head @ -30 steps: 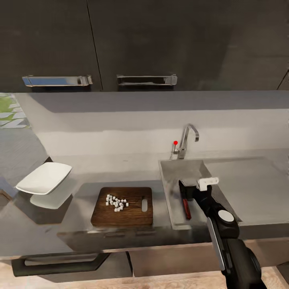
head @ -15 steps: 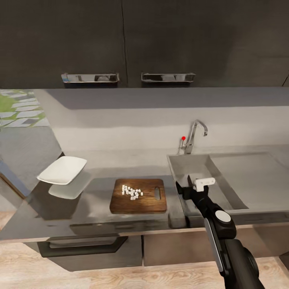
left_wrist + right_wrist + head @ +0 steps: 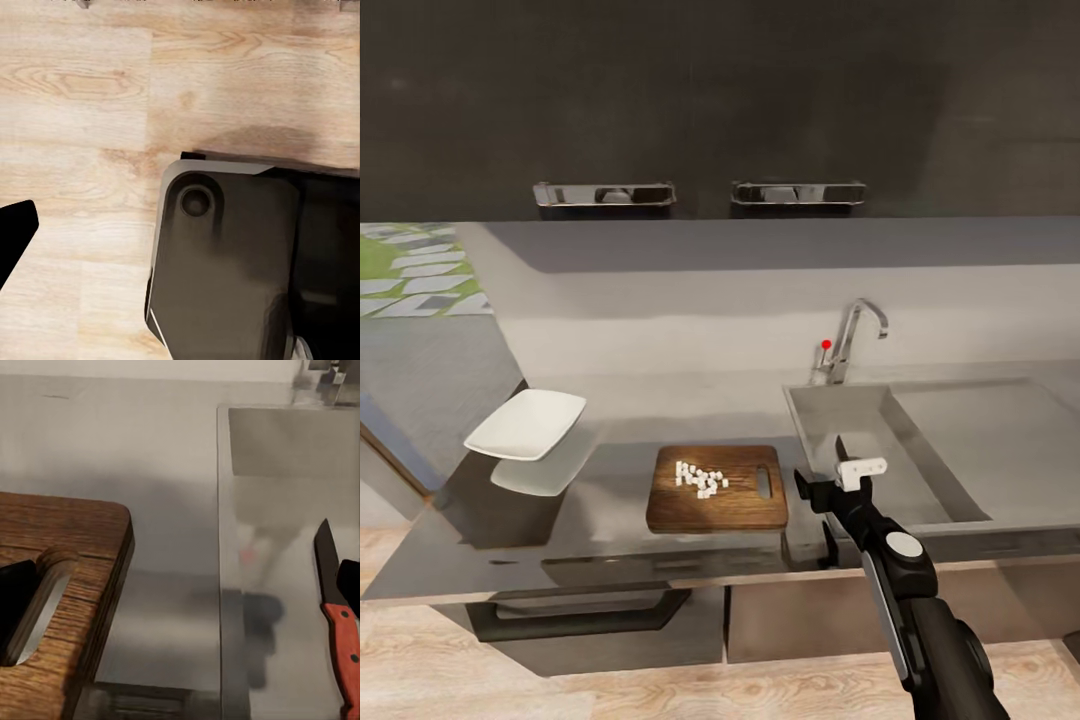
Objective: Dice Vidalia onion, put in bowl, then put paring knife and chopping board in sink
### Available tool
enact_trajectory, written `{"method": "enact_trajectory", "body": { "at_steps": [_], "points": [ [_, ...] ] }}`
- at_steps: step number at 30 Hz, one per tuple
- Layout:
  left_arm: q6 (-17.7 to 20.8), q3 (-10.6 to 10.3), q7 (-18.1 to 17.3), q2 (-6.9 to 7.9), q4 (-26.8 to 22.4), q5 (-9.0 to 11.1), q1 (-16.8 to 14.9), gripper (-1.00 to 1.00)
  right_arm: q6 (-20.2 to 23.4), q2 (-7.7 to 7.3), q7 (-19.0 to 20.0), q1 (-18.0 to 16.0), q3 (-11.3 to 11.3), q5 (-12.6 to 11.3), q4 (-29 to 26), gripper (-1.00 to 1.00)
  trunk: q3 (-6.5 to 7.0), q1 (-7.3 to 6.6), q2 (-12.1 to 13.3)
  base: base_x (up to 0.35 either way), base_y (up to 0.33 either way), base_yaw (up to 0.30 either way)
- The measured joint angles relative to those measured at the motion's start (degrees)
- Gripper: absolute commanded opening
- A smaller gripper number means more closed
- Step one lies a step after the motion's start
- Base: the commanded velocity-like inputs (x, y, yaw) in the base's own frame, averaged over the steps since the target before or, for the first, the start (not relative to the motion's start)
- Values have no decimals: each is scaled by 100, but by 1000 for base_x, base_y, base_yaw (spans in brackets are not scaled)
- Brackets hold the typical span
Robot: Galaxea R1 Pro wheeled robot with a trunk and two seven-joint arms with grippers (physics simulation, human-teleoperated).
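Backing away from the sink point(image 3: 935, 440), the right gripper point(image 3: 830, 478) now hovers over its near rim, fingers apart and empty. Inside lies the paring knife point(image 3: 341, 626). Diced onion point(image 3: 700, 478) sits on the chopping board point(image 3: 718, 503), well apart from the bowl point(image 3: 526, 424). Grabbing the board by its slot could tilt it and scatter the pieces.

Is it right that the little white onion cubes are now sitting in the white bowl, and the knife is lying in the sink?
Not quite. The onion cubes sit on the chopping board, as the head view shows; the white bowl looks empty there. The knife does lie in the sink, which the right wrist view shows.
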Motion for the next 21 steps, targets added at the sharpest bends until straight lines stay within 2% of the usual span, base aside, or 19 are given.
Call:
{"method": "enact_trajectory", "body": {
  "at_steps": [5, 13, 21],
  "points": [
    [0, 0, 0, 0, -6, 0, 1, 100, 0, -8, -1, 0, -17, 0, 34, 100, 0, -1, 0, 138, 57, 0],
    [0, 0, -2, 0, -6, 0, 1, 100, 1, -28, -1, 0, -37, 4, 212, 100, 0, 0, 0, 18, 14, 0],
    [0, 2, -1, -1, -13, 0, -1, 100, -1, -36, -1, 0, -37, 5, 253, 100, 0, -1, 0, 61, 255, 0]
  ]
}}
